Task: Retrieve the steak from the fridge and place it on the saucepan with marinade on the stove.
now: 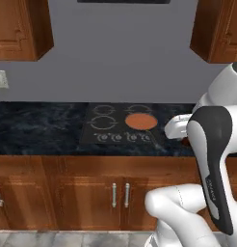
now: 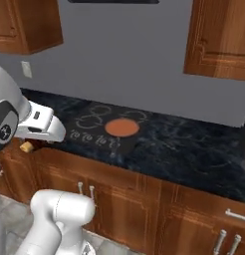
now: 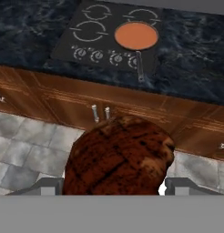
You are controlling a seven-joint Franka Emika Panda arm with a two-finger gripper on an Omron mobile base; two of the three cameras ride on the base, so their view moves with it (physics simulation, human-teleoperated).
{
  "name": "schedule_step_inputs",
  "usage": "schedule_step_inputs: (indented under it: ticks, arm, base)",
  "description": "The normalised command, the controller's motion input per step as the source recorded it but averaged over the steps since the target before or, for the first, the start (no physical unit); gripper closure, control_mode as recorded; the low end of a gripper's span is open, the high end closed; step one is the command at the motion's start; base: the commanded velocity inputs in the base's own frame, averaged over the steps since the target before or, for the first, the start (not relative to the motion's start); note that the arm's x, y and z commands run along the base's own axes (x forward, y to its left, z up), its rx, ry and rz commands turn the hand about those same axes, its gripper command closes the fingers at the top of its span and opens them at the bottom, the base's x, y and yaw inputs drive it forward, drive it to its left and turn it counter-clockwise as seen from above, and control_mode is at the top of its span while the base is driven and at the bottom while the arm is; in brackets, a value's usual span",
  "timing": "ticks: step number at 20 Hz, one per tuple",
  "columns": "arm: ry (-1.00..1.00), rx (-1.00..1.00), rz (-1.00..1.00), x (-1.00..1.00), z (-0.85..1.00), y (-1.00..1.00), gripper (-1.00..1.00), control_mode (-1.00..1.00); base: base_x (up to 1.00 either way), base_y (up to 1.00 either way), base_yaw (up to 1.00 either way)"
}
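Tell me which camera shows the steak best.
The hand view: the steak fills its lower middle, dark brown, between the two fingers. In the right base view a small tan bit peeks out below the hand; the left base view gives a sliver at most.

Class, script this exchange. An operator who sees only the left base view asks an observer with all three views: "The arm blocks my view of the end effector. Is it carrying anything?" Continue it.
Observer: Yes. In the hand view the steak sits clamped between the end effector's finger tips.
Operator: Where does the pan's handle point?
Observer: The saucepan with marinade has its handle running over the stove's knob row, toward the cabinet doors.
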Motion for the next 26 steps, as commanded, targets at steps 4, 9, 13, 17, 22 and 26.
schedule_step_inputs:
  ticks: [4, 9, 13, 17, 22, 26]
  arm:
    - [0.0, 0.0, 0.0, 0.0, 0.0, 0.0, 1.0, 1.0]
    - [0.0, 0.0, 0.0, 0.0, 0.0, 0.0, 1.0, 1.0]
    - [0.0, 0.0, 0.0, 0.0, 0.0, 0.0, 1.0, 1.0]
    - [0.0, 0.0, 0.0, 0.0, 0.0, 0.0, 1.0, 1.0]
    - [0.0, 0.0, 0.0, 0.0, 0.0, 0.0, 1.0, 1.0]
    - [0.0, 0.0, 0.0, 0.0, 0.0, 0.0, 1.0, 1.0]
  base:
    - [0.76, 0.83, -0.6]
    - [0.68, 0.88, -0.3]
    - [0.37, -0.05, 0.0]
    - [0.28, -0.67, -0.14]
    - [0.44, -0.65, -0.24]
    - [0.51, -0.44, -0.05]
